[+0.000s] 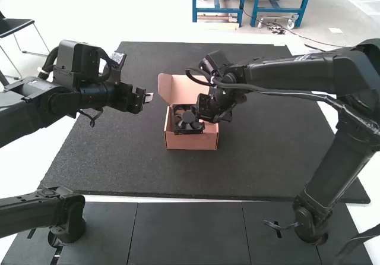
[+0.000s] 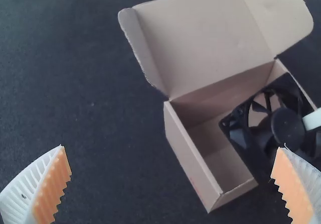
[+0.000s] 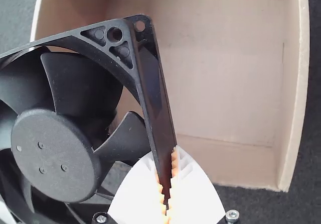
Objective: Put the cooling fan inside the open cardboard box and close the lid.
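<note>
The right pincer (image 1: 205, 115) is clenching on the fan (image 1: 189, 120), its ribbed white fingers pinching one side bar of the black frame between their orange pads. In the right wrist view the bar is running straight up out of the closed fingertips (image 3: 150, 194), with the hub and blades (image 3: 55, 148) beside it and the box's bare inner wall (image 3: 220, 73) beyond.

The fan is sitting tilted in the open top of the box (image 1: 191, 140), hub facing up. Whether it is touching the box floor cannot be told. From the right wrist view, the fan (image 2: 273, 128) is filling the end of the box nearer the left arm, while the other end is showing bare cardboard floor (image 2: 210, 148).

The box is standing on the black mat (image 1: 119, 146) near its middle. The lid (image 1: 178, 90) is standing open, rising from the box's twelve o'clock edge and leaning away to about eleven o'clock. Its side flap (image 2: 133, 38) is curling at one end.

The right arm is reaching in from the box's three o'clock side, with its wrist above the box's two o'clock corner.

The left pincer (image 1: 142, 97) is hanging released at the box's ten o'clock, just beside the lid's edge and clear of it, fingers spread wide and gripping nothing. The mat is lying on the white bench (image 1: 24, 176).
</note>
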Motion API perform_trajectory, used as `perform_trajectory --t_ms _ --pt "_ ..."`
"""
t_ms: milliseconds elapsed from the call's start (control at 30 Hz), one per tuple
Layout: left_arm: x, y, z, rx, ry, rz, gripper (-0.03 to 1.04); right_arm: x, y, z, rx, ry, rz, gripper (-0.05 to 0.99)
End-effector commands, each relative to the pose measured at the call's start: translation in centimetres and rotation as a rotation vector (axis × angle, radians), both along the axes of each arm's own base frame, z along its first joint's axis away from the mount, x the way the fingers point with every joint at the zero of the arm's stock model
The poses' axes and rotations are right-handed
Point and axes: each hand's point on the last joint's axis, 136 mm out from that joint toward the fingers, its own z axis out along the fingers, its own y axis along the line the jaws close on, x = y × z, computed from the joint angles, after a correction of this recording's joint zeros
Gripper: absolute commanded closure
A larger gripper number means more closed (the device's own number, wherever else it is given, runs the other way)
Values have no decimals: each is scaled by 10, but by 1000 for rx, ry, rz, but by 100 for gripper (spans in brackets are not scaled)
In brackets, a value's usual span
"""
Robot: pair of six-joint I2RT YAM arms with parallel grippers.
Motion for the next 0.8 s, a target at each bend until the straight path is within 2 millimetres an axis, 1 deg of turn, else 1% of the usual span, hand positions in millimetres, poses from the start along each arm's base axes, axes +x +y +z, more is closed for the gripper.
perform_trajectory --t_ms 0,133,300,533,767 --pt "2 1 12 -16 -31 16 6 25 2 21 15 -77 -13 96" --pt "2 1 12 -17 -34 16 6 38 1 21 6 -87 -20 96" --pt "2 1 11 -16 -31 14 6 54 -4 26 1 -108 -43 96" --pt "2 0 13 -17 -34 12 6 60 -5 21 -4 -103 -52 96" --pt "2 1 15 -20 -40 14 6 67 -5 11 -12 -100 -53 96"
